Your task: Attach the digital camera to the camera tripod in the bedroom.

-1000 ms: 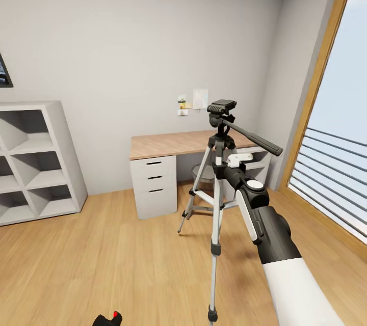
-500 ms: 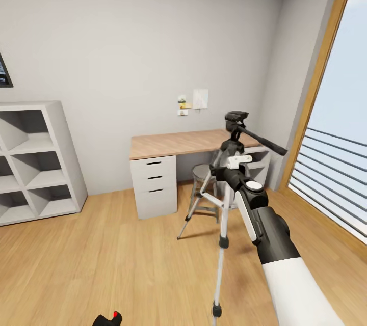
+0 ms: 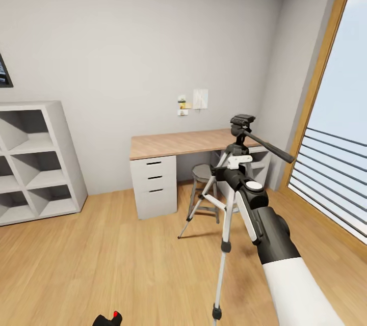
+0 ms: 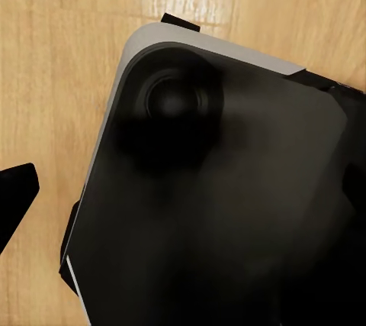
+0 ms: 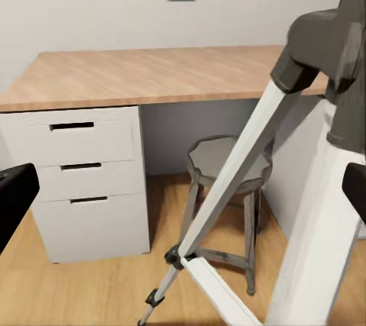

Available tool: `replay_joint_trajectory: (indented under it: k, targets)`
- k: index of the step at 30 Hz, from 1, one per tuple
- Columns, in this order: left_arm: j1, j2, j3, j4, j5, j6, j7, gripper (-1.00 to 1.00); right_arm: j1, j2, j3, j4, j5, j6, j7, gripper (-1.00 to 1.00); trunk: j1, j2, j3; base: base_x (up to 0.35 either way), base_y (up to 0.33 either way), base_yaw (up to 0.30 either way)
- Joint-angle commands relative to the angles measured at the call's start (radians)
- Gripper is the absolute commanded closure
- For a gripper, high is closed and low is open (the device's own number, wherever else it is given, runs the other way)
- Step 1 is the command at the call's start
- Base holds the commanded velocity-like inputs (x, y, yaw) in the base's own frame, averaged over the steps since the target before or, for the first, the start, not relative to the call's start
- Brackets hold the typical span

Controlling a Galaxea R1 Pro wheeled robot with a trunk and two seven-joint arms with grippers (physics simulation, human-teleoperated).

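Right claw (image 5: pixel 185 198) is spread wide, its two black fingertips at opposite edges of the right wrist view. The tripod (image 3: pixel 242 122) has its hub and a white leg between them, close to one fingertip; whether they touch I cannot tell. In the head view the right arm reaches to the tripod just below its dark head. The tripod leans toward the window (image 3: pixel 334 163), its pan handle pointing that way. The camera (image 3: pixel 111 319) sits low by the left arm, red dot up, and is seen close in the left wrist view. One left fingertip (image 4: pixel 15 188) shows beside it; its grip I cannot tell. Behind the tripod stand a stool (image 3: pixel 203 172) and desk (image 3: pixel 173 142), with a shelf (image 3: pixel 35 158) well apart.
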Motion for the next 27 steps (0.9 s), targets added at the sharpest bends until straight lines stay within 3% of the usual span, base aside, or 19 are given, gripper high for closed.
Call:
replay_joint_trajectory:
  k: [1, 27]
  targets:
    - [0.0, -0.001, 0.001, -0.001, 0.004, -0.002, 0.0, -1.0, -0.001, -0.005, 0.001, -0.001, 0.001, 0.005, -0.001, -1.0, 0.0, -0.001, -0.001, 0.0, 0.0, 0.0]
    - [0.0, -0.002, 0.001, -0.002, 0.004, -0.003, 0.0, -1.0, -0.001, -0.014, 0.002, 0.013, 0.001, 0.008, 0.001, -1.0, 0.0, -0.001, -0.001, -0.016, 0.003, 0.0]
